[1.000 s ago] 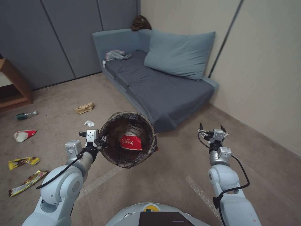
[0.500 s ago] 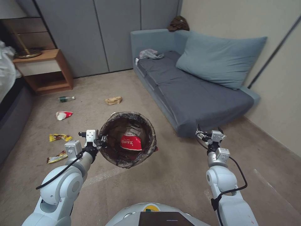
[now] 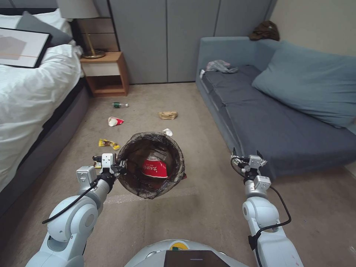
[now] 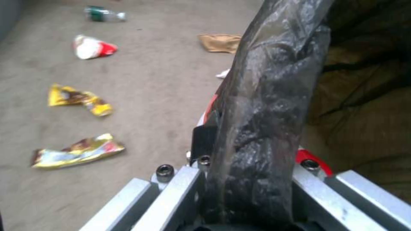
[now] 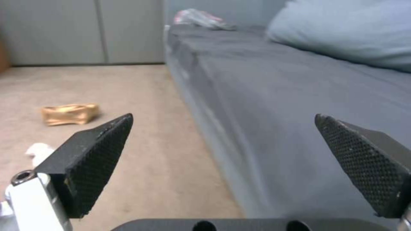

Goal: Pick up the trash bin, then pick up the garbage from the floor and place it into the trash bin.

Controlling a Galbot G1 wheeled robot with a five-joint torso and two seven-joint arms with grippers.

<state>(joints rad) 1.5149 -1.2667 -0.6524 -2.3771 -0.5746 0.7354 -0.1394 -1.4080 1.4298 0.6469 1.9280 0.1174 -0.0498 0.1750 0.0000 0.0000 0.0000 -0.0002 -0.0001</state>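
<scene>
My left gripper [image 3: 120, 167] is shut on the rim of the trash bin [image 3: 133, 148], a round bucket with a dark bag liner [image 4: 261, 112], held up off the floor. A red-and-white cup [image 3: 155, 167] lies inside it. Garbage is scattered on the carpet beyond: a clear bottle [image 3: 120, 105], a red-and-white cup [image 3: 115, 121], a tan paper bag [image 3: 168, 115], a white tissue [image 3: 167, 132] and a yellow wrapper [image 3: 108, 143]. A second wrapper [image 4: 77, 152] appears in the left wrist view. My right gripper [image 3: 247, 155] hangs open and empty beside the sofa front.
A bed with white bedding [image 3: 29, 92] runs along the left. A wooden nightstand [image 3: 105, 72] stands at its head. The grey-blue sofa [image 3: 282, 118] lines the right side. Grey cupboard doors [image 3: 167, 37] close the far end, and open carpet lies between bed and sofa.
The whole head view has swung left, so the bed and nightstand now show and the sofa sits farther right. Both arms and the bin keep their pose.
</scene>
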